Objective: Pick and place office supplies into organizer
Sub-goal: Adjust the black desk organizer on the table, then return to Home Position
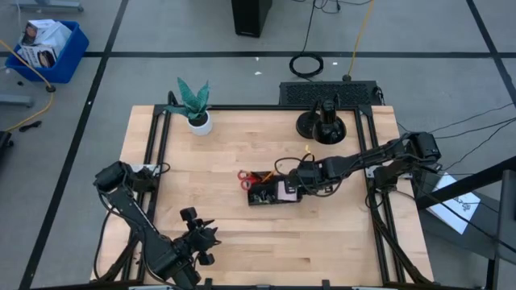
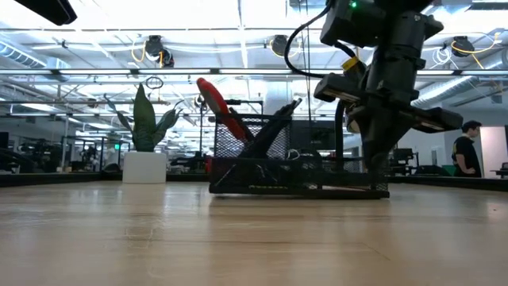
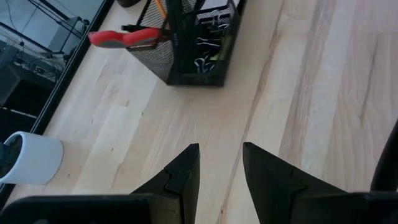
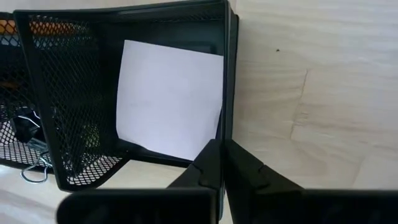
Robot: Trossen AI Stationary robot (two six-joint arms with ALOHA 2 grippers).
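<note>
Organizer (image 4: 74, 93) partly cut off by the right wrist view's edge.

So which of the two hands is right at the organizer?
The right hand, shut at the organizer beside the sticky-note pad; the left hand waits near the table's front edge.

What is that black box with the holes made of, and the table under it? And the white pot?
The organizer looks like black wire mesh, likely painted metal: its walls are a fine see-through grid with solid rims. The table looks like pale wood planks with visible grain and seams, smooth and faintly glossy. The white pot is smooth and matte; ceramic or plastic, I cannot tell.
</note>
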